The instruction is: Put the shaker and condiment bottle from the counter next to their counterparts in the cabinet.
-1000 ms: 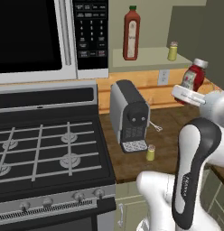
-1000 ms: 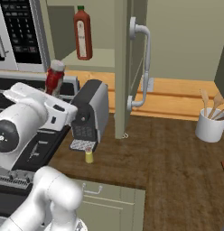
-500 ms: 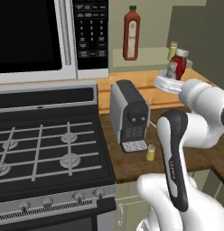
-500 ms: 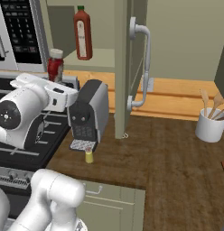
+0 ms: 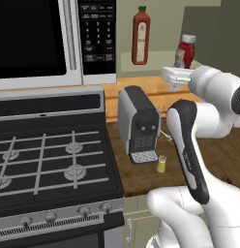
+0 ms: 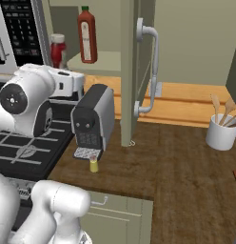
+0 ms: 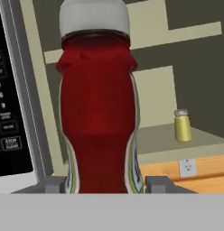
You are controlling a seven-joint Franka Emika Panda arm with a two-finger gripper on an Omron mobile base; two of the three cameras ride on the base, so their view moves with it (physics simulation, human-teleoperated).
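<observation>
Your gripper (image 7: 105,187) was clamped on the bottle (image 7: 98,108), unshelved (nearly there); the shaker (image 5: 161,164) waited on the worktop (image 6: 177,167).

Glossy red plastic bottle (image 7: 98,113) with matt white cap; brown wood-grain bench (image 6: 186,167); shiny black stove (image 5: 44,164); smooth white ceramic-looking utensil cup (image 6: 221,136).

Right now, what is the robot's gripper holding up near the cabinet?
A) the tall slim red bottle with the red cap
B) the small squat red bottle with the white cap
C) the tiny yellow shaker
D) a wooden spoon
B: in the hand view the small squat red bottle with the white cap stands clamped between the gripper fingertips.
</observation>
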